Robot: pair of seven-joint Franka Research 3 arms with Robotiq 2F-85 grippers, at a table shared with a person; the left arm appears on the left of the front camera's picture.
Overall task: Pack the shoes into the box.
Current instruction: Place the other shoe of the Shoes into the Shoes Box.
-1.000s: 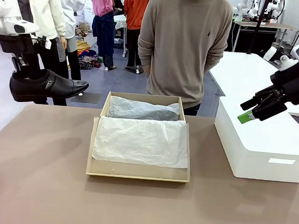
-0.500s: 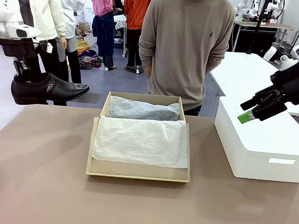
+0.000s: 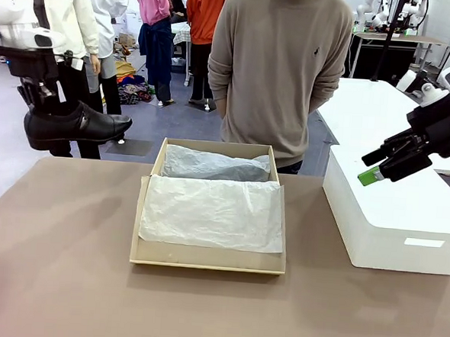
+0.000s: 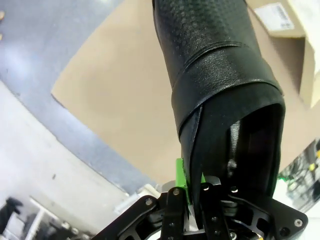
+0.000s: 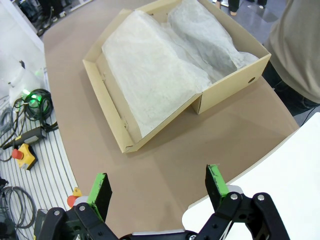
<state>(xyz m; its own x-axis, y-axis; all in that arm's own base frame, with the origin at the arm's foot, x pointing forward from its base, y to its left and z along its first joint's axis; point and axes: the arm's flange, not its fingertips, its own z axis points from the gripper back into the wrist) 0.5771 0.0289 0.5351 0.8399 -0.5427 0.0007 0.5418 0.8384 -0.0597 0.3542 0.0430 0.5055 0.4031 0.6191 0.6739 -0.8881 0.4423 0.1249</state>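
1. Above the table's left far corner, the front view shows the left gripper (image 3: 39, 105) holding a glossy black dress shoe (image 3: 75, 125) in the air. The shoe's toe points toward the person (image 3: 280, 72) standing behind the table (image 3: 51, 265).
2. The left wrist view shows the grip itself. A green pad (image 4: 180, 172) presses the outside of the shoe's (image 4: 215, 75) heel collar, and the other finger sits inside the opening, so the left gripper (image 4: 192, 176) is clamped on the shoe's back edge. Below it lie the table's corner (image 4: 115, 100) and grey floor. A corner of the cardboard shoebox (image 4: 287, 31), bearing a white label, shows past the toe.
3. The cardboard shoebox (image 3: 204, 257) sits mid-table with its hinged lid flap folded down toward the robot. White tissue paper (image 3: 211, 213) is spread over the flap and bunched inside the box.
4. The right gripper (image 3: 370, 167) hangs with its jaws spread wide and nothing between them, over a larger white box (image 3: 390, 224) at the table's right.
5. The right wrist view looks between the right gripper's (image 5: 158, 186) parted green pads (image 5: 216, 180) at the shoebox (image 5: 227, 92) and its tissue paper (image 5: 155, 70). A round hole shows in one end wall. Cables and a red stop button (image 5: 22, 155) lie beyond the table's edge (image 5: 170, 160).
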